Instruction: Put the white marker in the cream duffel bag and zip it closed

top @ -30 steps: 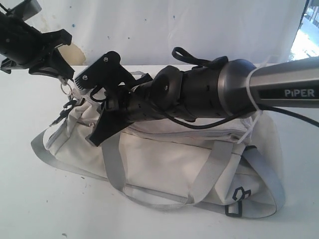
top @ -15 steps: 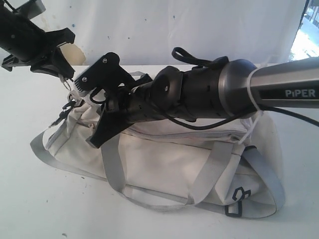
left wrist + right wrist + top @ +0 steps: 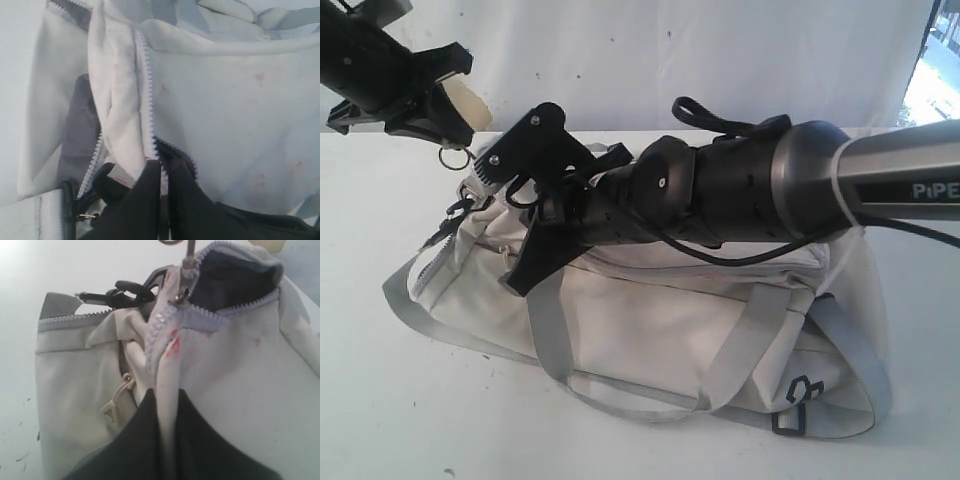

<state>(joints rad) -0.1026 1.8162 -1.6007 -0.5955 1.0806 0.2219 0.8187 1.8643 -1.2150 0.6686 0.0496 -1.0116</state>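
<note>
The cream duffel bag (image 3: 650, 320) lies on the white table (image 3: 400, 420), with its grey handles toward the camera. Above it, the right gripper (image 3: 166, 397) pinches a fold of the bag's fabric just beside the zipper slider (image 3: 184, 282). Farther back, the left gripper (image 3: 162, 165) is closed on the bag's zipper ring pull. The white marker is not visible in any view.

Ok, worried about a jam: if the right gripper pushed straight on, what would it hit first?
The cream duffel bag: the right gripper is shut on its zipper edge, with the slider probably next.

left hand (image 3: 161, 170), ring pull (image 3: 453, 157): up | right arm (image 3: 740, 190): rightward | cream duffel bag (image 3: 660, 320): maybe lifted
</note>
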